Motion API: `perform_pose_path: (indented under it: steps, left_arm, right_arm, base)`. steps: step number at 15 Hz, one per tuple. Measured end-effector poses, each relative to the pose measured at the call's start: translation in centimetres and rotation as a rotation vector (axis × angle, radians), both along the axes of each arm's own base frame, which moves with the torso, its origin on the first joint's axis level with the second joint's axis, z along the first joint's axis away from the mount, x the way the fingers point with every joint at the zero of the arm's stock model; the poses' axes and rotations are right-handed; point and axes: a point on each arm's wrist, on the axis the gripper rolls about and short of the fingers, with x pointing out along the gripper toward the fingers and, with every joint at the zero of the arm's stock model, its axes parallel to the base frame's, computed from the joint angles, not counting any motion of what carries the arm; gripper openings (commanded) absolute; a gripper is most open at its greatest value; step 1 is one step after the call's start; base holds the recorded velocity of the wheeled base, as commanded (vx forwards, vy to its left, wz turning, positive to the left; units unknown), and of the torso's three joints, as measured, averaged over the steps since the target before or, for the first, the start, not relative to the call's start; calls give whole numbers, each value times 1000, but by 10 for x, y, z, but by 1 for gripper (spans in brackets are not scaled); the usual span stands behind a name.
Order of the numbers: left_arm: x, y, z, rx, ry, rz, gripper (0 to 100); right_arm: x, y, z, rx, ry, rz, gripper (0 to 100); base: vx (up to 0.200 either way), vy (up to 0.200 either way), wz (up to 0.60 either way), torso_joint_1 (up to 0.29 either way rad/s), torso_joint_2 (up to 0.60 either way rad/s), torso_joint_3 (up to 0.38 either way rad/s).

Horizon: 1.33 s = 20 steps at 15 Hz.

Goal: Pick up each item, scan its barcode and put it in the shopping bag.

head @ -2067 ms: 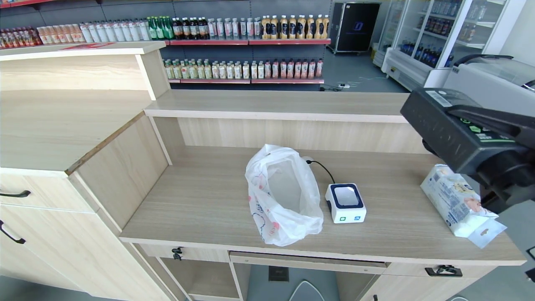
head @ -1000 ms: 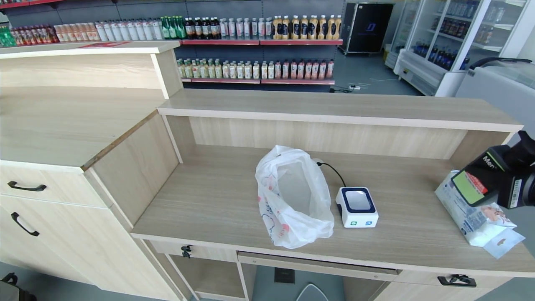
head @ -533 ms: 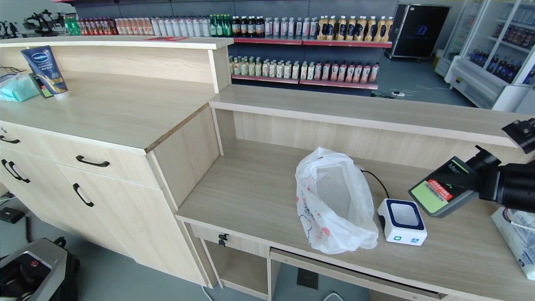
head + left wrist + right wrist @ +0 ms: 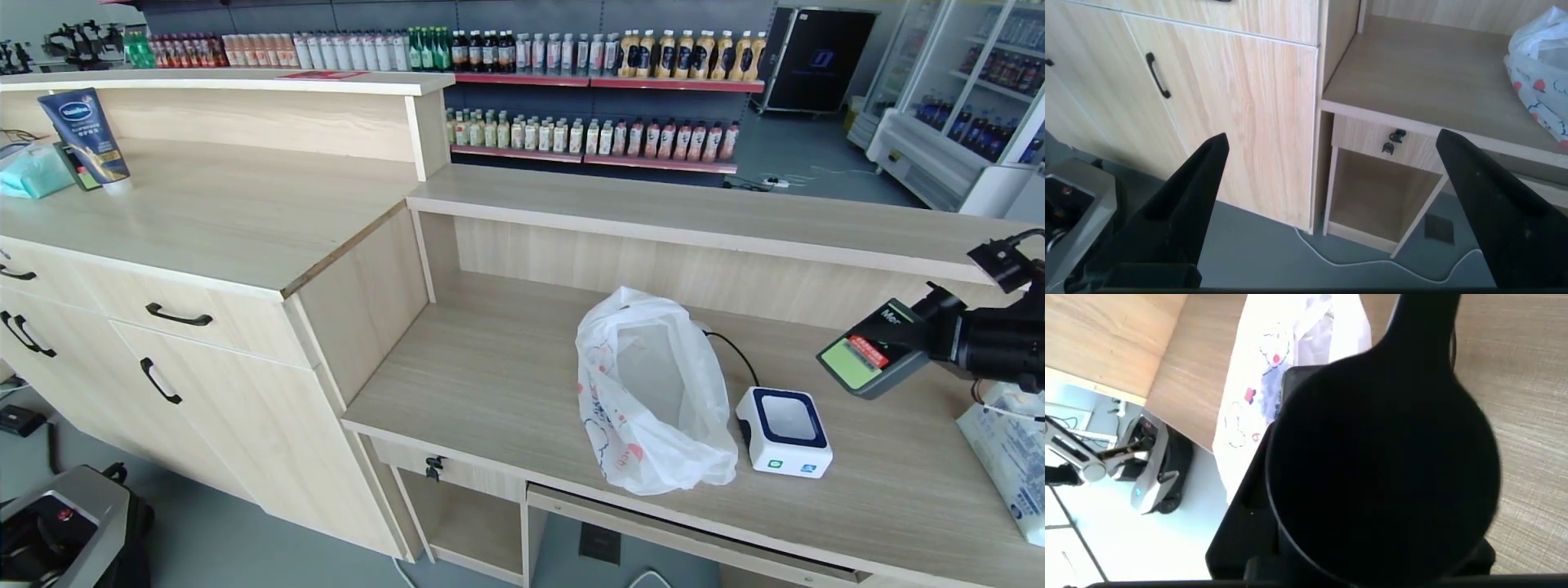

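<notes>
**A:** Head view first. Which step is running?

**B:** Scan step, I'd say. The right claw (image 4: pixel 939 336) is gripping a dark rectangular box with a green and red label (image 4: pixel 867 359). It's clamped on one end and holding the box in the air. The box is hanging up and to the right of the white block scanner with a dark blue rim (image 4: pixel 784 441), apart from it. The label face is pointing up, and I can't tell where the barcode is.

**A:** Next move?

**B:** My guess is swing the box over the scanner window with the barcode face down. Then carry it on to the white thin-plastic shopping bag (image 4: pixel 653 392), which is sitting just beside the scanner with its mouth gaping open. A white printed soft pack (image 4: pixel 1008 457) is lying at the right end, waiting its turn.

**A:** Surface and room?

**B:** It's a light wood-grain bench (image 4: pixel 506 384) recessed under a raised ledge. A higher worktop on the left is carrying an upright blue tube (image 4: pixel 86 135) and a teal pack (image 4: pixel 33 175). Behind are red shelves of bottled drinks (image 4: pixel 588 57), with glass-door fridges (image 4: pixel 955 90) to the right.

**A:** Left wrist view?

**B:** The left claw (image 4: pixel 1333 140) is spread wide, gripping nothing, hanging high off the bench's left front. It's facing a pale cabinet door with a black handle (image 4: pixel 1155 73) and grey floor (image 4: pixel 1290 253). The bag (image 4: pixel 1543 57) is peeking in at the bench's far side.

**A:** Right wrist view?

**B:** The bag (image 4: pixel 1282 359) is lying on the bench (image 4: pixel 1527 482) beyond a dark mass close to the lens. I can't separate claw from box there.
</notes>
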Motion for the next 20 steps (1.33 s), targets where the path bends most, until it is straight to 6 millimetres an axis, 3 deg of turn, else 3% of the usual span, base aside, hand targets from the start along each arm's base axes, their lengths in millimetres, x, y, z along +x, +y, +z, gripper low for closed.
perform_pose_path:
  steps: [5, 20]
  left_arm:
    - [0, 0, 0, 0, 0, 0, 100]
    - [0, 0, 0, 0, 0, 0, 100]
  right_arm:
    - [9, -16, -37, 8, 83, 61, 0]
    - [23, -27, -70, -28, 101, 145, 0]
  base:
    - [0, 0, 0, 0, 0, 0]
    - [0, 0, 0, 0, 0, 0]
